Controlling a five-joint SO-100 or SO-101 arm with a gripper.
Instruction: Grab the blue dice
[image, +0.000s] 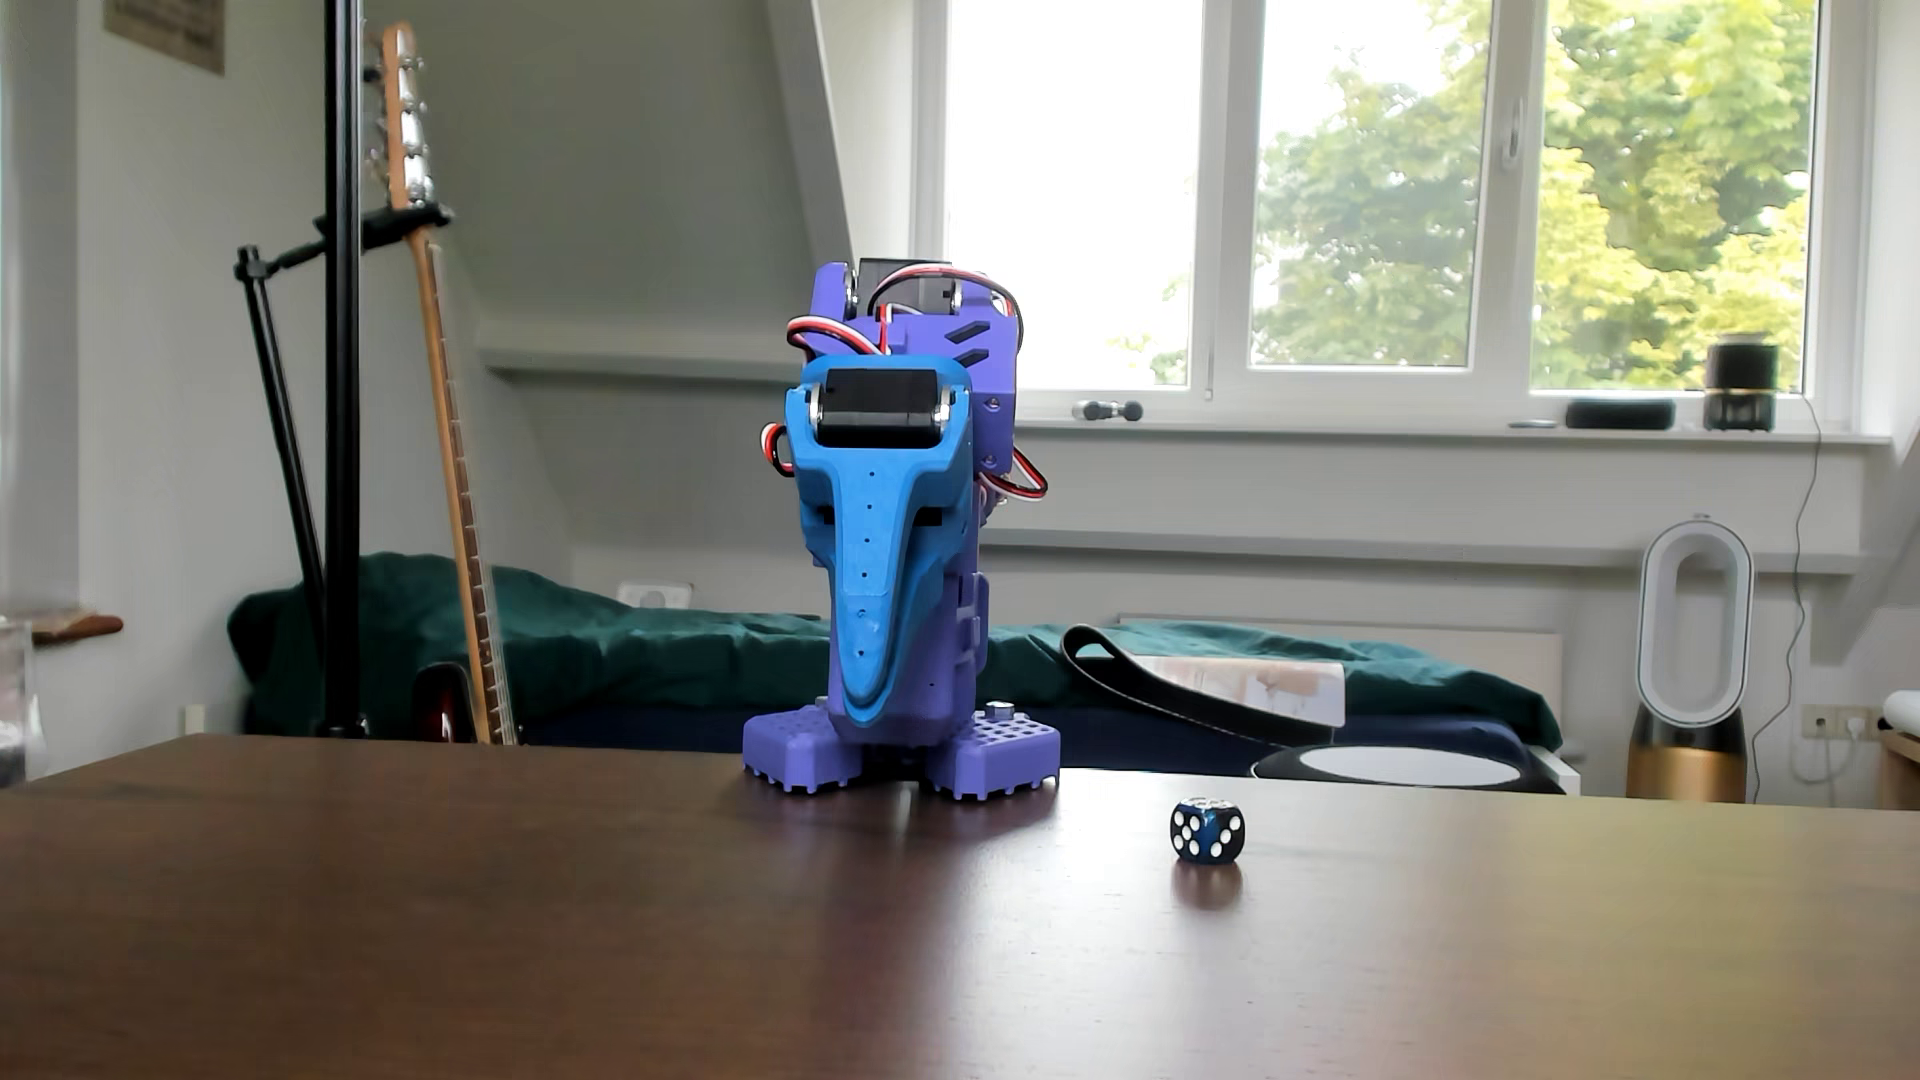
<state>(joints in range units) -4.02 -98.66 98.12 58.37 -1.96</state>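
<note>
Gripper (871, 717): moulded matt plastic; a light-blue tapering finger is seen lying flat against a purple one, tips pointed down, no gap shown between them, nothing held.
Arm (935, 353): purple printed plastic, folded upright over its base, with a black servo block at the wrist and red, white and black wires looped at the joints.
Base (997, 758): purple, perforated grid pattern, set on the far part of the counter.
Counter (623, 935): dark brown wood, smooth, faintly glossy, reflections carried on it.
Blue dice (1207, 830): small dark navy marbled cube, rounded corners, white pips; placed on the counter to the right of the base and nearer the camera, well apart from the gripper, its reflection visible beneath.
Bed (623, 644): dark green cover, soft folds, behind the counter.
Guitar (436, 363): wooden neck, leaned upright at left.
</note>
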